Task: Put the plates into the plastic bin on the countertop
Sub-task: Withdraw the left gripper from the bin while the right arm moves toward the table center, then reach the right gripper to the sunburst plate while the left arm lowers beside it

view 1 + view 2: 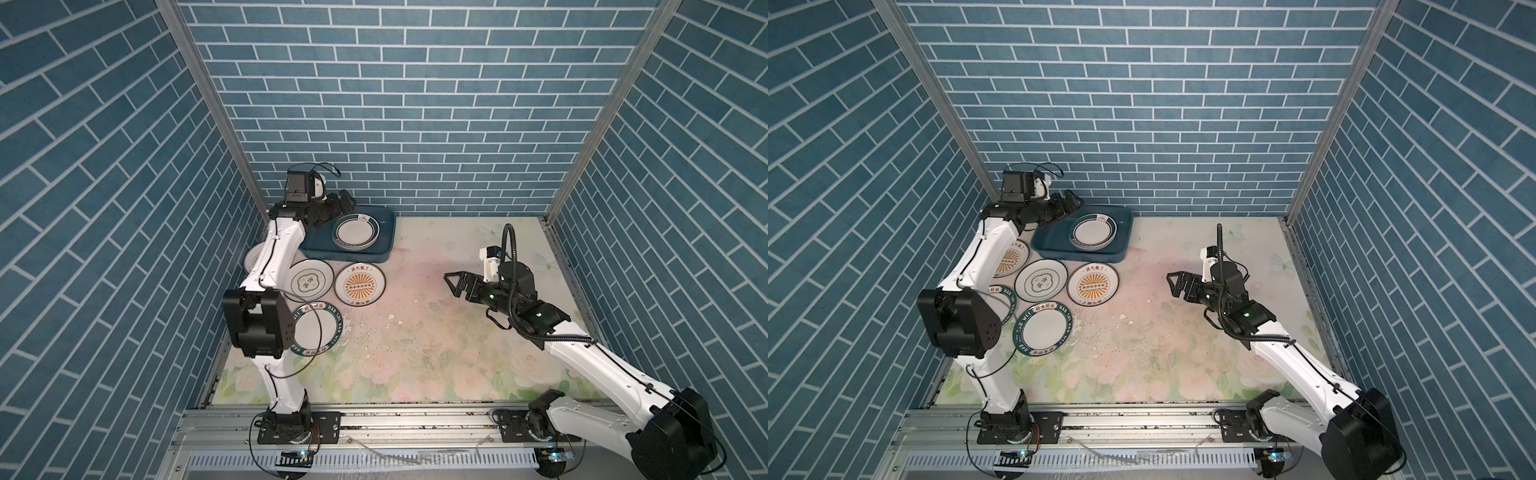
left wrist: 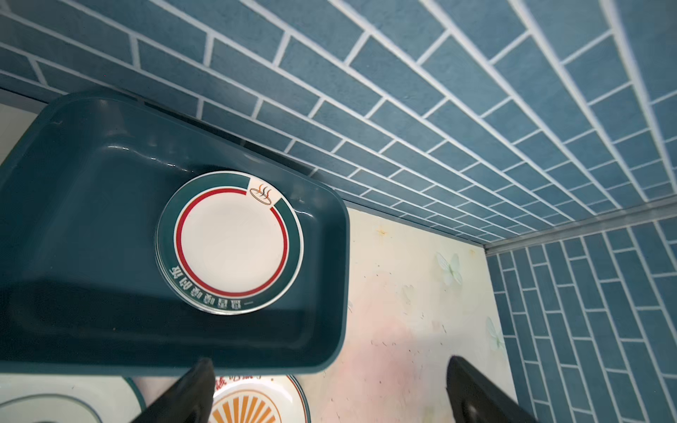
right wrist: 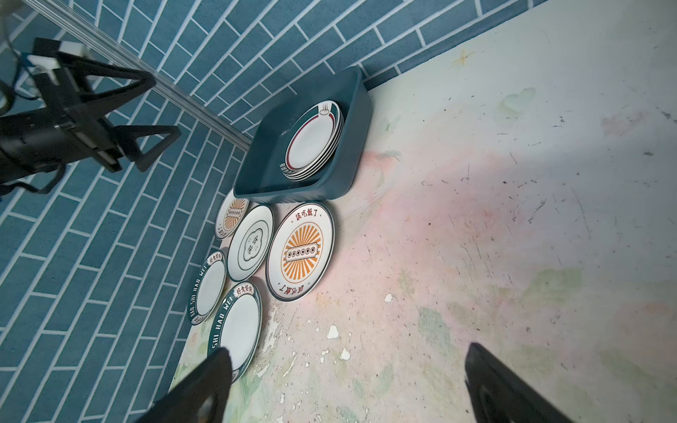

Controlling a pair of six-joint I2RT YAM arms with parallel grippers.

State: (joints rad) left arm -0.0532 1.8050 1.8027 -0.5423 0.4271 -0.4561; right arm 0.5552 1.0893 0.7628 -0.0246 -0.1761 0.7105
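Note:
The teal plastic bin (image 1: 320, 245) (image 1: 1050, 241) stands at the back left of the flowered countertop (image 1: 436, 340). It holds a stack of several plates (image 1: 356, 232) (image 2: 230, 241) (image 3: 311, 143). Several more plates lie flat in front of it: a sunburst plate (image 1: 360, 284) (image 3: 300, 252), an emblem plate (image 1: 311, 280), a lettered-rim plate (image 1: 316, 328). Two others are partly behind my left arm (image 1: 1011, 259) (image 1: 1003, 299). My left gripper (image 1: 347, 199) (image 2: 329, 360) hangs open and empty over the bin's back left corner. My right gripper (image 1: 452, 284) (image 3: 348, 348) hovers open and empty right of the sunburst plate.
Blue brick-patterned walls close in the back and both sides, with metal posts (image 1: 208, 104) at the corners. A grey metal rail (image 1: 395, 419) carries both arm bases along the front. The countertop shows chipped, worn patches (image 1: 395, 328) near the middle.

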